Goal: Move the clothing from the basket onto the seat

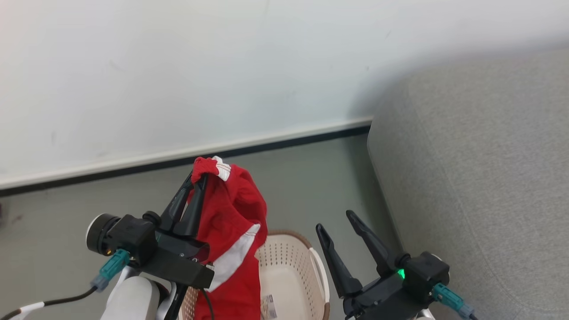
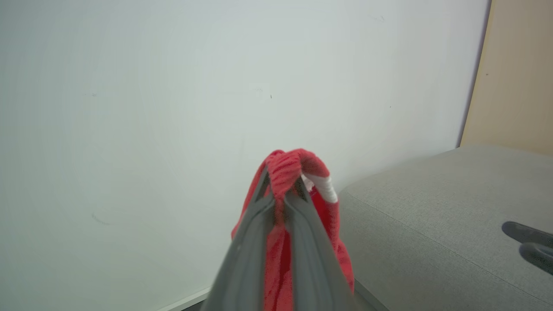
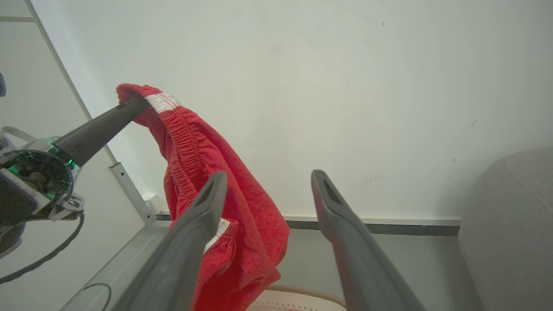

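A red garment with white stripes, the clothing, hangs from my left gripper, which is shut on its waistband and holds it up above the basket. The left wrist view has the pinched waistband right at the fingertips. In the right wrist view the same clothing dangles over the basket rim. My right gripper stands open and empty between basket and seat, its fingers spread wide. The grey seat lies to the right.
A white wall with a dark baseboard runs behind. Grey floor lies between the wall, the basket and the seat. A barcode sticker shows on the basket's bottom. A beige panel stands beyond the seat.
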Available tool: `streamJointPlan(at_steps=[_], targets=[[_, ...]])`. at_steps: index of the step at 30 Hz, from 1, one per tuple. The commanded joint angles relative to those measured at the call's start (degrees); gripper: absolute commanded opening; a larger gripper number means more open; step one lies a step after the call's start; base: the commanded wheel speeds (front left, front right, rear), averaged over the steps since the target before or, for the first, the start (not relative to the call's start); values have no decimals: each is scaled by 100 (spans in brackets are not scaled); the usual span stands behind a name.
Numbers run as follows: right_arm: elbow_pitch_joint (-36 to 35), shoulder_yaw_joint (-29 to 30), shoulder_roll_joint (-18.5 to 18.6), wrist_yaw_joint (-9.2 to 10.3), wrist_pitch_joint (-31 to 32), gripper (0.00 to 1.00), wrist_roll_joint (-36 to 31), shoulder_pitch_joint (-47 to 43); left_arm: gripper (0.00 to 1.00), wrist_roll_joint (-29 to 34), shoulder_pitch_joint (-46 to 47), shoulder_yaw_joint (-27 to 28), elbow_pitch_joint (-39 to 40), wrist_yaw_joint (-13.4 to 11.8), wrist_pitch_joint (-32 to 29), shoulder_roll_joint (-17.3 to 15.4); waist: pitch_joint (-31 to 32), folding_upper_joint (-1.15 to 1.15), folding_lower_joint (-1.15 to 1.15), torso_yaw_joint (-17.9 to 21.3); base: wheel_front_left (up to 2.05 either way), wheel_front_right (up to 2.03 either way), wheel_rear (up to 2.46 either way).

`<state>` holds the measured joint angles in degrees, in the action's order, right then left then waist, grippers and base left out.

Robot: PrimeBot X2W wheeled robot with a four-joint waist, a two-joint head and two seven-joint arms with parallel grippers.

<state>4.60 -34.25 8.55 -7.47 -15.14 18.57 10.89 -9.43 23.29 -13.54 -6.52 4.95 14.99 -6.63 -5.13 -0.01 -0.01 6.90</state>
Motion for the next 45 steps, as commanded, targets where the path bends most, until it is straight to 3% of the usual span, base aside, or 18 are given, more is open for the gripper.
streamJointPlan(at_steps=[1, 13, 22, 30, 31, 32, 34, 43, 44, 45], targets=[[-1, -49, 21, -4, -8, 100, 21, -69, 0, 71, -131, 11, 58, 17, 19, 7, 272, 1, 1, 96, 0, 0, 0], [3, -327, 109, -4, -8, 100, 47, -18, 0, 155, -45, -121, 407, 79, 19, 84, 459, 1, 1, 187, 0, 0, 0], [203, -303, 88, -4, -8, 100, -482, 275, 0, 82, 58, -675, 782, 218, 19, 107, 452, 1, 1, 207, 0, 0, 0], [410, -540, 40, -4, -7, 100, -538, 438, 0, 6, 140, -1314, 1013, 241, 19, 135, 462, 1, 1, 212, 0, 0, 0], [420, -541, 29, -4, -7, 92, -545, 449, 0, 5, 135, -1374, 1019, 244, 19, 122, 466, 1, 1, 209, 0, 0, 0], [427, -550, 17, -4, -7, 49, -553, 445, 0, 5, 137, -1411, 1028, 245, 19, 112, 471, 1, 1, 206, 0, 0, 0], [422, -581, -3, -4, -7, 0, -544, 417, 0, -13, 132, -1465, 1018, 247, 19, 87, 477, 1, 1, 202, 0, 0, 0], [388, -492, 34, -4, -7, 0, -533, 355, 0, -104, 96, -1501, 727, 249, 18, -15, 452, 1, 1, 195, 0, 0, 0], [377, -453, 33, -4, -7, 0, -539, 344, 8, -100, 87, -1499, 702, 249, 18, -24, 449, 1, 1, 194, 0, 0, 0], [372, -413, 29, -4, -7, 0, -553, 331, 84, -94, 78, -1500, 682, 250, 18, -28, 446, 1, 1, 193, 0, 0, 0]])
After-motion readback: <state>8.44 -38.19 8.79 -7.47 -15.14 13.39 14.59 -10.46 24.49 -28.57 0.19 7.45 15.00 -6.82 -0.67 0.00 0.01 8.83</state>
